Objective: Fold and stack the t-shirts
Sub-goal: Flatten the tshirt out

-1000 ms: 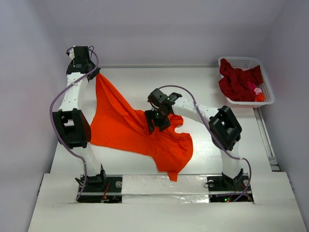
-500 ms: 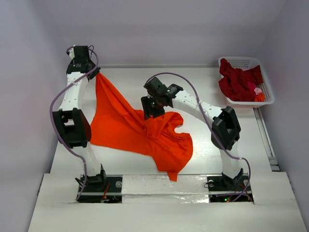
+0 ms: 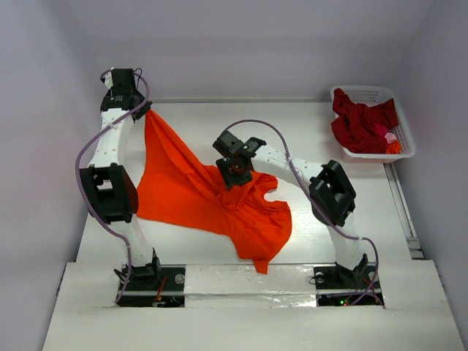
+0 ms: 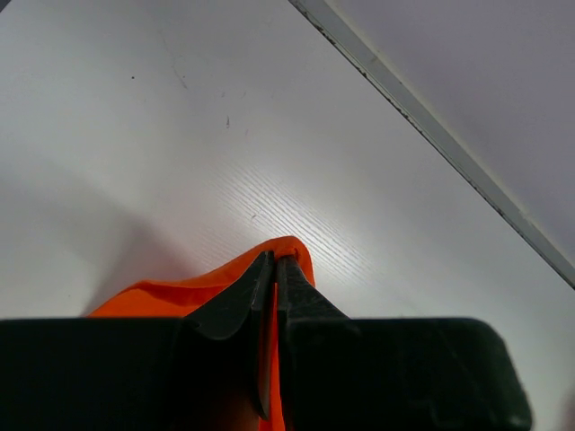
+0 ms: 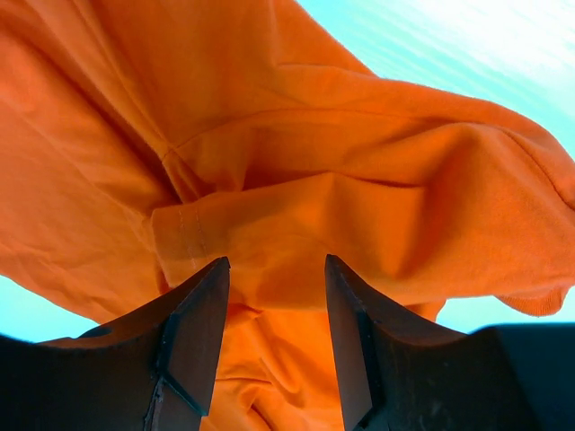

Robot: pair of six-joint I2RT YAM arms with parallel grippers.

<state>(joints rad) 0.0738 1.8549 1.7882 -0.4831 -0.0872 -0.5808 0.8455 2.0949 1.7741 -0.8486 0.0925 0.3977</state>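
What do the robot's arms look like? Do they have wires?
The left arm and right arm are white tubes with chunky black joints. A thin purple cable loops along each. The left tool and right tool are black, each with two pointed fingers.

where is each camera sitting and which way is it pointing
Top external: above and behind the arms, looking down on the table; both arms, left claw and right claw show.
Left wrist: on the left arm, looking along its shut fingers to the table's edge and wall.
Right wrist: on the right arm, looking down between its parted fingers at cloth.
Shared: all three see the orange t-shirt; the left claw pinches an edge of it.
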